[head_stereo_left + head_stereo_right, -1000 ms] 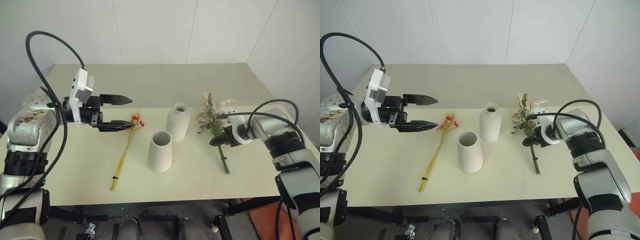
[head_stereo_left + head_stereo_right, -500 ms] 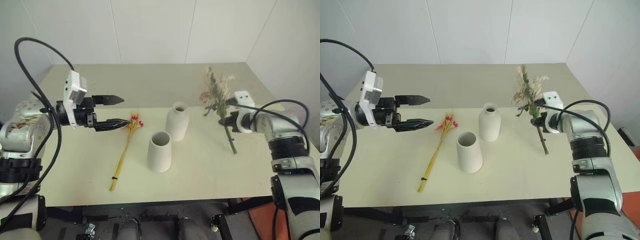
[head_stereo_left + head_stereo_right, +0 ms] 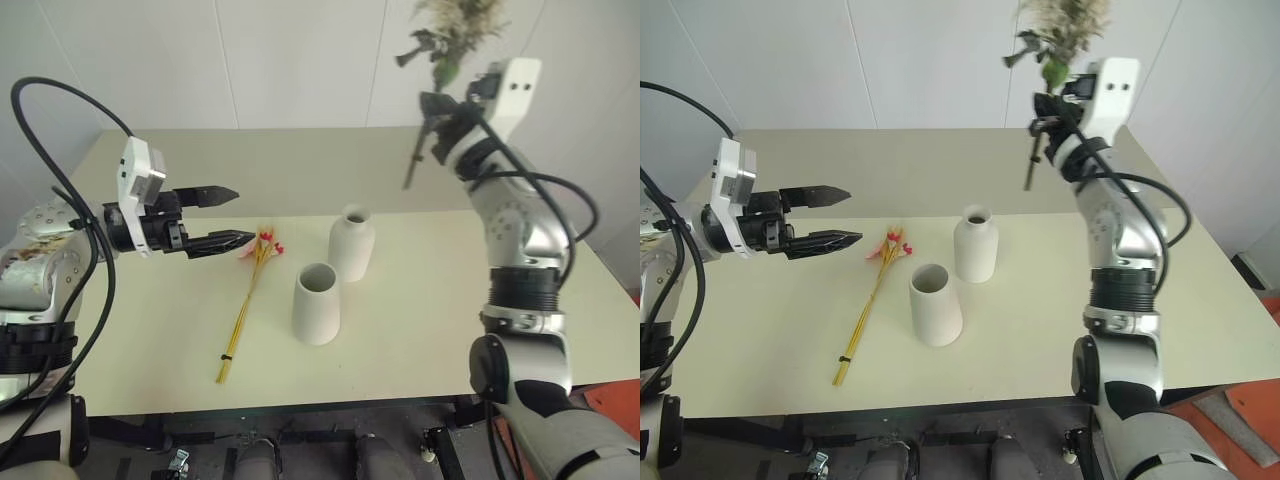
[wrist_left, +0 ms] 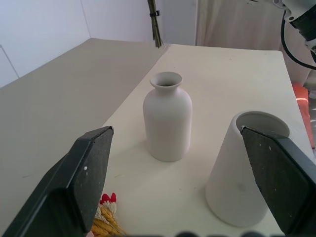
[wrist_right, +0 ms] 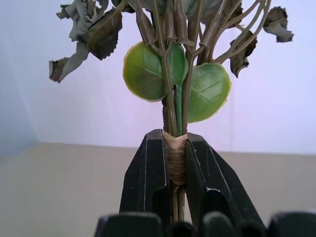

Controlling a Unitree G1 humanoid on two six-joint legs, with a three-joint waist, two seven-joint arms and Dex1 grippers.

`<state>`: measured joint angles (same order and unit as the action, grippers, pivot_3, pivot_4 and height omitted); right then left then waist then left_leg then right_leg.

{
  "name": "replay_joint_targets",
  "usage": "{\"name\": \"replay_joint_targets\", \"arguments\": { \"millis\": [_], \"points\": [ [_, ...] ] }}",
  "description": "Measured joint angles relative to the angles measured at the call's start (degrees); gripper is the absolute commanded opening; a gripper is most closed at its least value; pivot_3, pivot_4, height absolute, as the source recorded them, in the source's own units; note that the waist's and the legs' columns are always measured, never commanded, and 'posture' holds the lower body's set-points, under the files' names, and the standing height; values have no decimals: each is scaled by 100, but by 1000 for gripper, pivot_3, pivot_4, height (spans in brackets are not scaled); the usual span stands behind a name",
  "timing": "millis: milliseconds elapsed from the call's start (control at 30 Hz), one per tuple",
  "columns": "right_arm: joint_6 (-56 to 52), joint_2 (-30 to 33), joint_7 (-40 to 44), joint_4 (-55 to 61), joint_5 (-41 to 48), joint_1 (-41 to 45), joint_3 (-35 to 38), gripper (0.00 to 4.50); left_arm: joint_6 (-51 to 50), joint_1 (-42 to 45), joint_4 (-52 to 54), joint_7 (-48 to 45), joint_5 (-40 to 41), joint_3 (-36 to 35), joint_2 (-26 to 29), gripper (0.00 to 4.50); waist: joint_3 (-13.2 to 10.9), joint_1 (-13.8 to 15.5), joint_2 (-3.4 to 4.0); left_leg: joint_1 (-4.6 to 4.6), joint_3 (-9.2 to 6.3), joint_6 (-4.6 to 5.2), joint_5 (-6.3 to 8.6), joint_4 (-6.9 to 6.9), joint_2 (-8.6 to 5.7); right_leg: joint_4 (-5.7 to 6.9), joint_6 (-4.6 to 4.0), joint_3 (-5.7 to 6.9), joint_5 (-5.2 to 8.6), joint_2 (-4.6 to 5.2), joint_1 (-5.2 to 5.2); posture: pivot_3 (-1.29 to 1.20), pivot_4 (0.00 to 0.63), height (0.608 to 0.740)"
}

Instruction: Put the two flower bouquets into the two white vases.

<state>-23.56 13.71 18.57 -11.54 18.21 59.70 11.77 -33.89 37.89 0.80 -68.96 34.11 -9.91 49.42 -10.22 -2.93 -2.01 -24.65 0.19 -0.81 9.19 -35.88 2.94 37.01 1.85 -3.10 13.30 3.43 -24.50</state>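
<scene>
My right gripper is raised high over the back of the table, shut on the bound stems of the bushy dried bouquet. Its sprigs point upward and its dark stem ends hang above and behind the bottle-shaped white vase. The tapered wide-mouthed vase stands just in front of it. The slim bouquet with yellow stems lies flat on the table left of the vases. My left gripper hovers open just left of the slim bouquet's red blooms, its fingers aimed toward both vases.
The pale table reaches back to white walls, with bare surface on its right half and along the front edge. Black cables loop off both arms. An orange patch shows on the floor past the table's right front corner.
My right gripper closed on the dried bouquet, lifted it off the table's right side, and swung it up and left, tipping the sprigs upright. The left gripper stayed open and barely shifted.
</scene>
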Motion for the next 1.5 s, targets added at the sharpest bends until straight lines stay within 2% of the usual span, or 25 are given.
{"name": "replay_joint_targets", "arguments": {
  "millis": [200, 1500],
  "points": [
    [205, -379, 169, 187, 100, -22, -377, 221, -24, 0, 76, 19, 2, -1, 5, 4500, -1, 63, 0, -6, -2, 0, 0, -1, 0, -2, -5, 6, -2, 2, 0, 0, 150, 740],
    [-33, -385, 56, 1212, 328, -1036, -662, 221, -277, -663, 738, 199, 649, -482, 422, 4500, 1, 39, -1, 11, -2, 0, 0, 0, 3, 1, -7, 6, -1, 1, 11, 0, 150, 740]
  ]
}}
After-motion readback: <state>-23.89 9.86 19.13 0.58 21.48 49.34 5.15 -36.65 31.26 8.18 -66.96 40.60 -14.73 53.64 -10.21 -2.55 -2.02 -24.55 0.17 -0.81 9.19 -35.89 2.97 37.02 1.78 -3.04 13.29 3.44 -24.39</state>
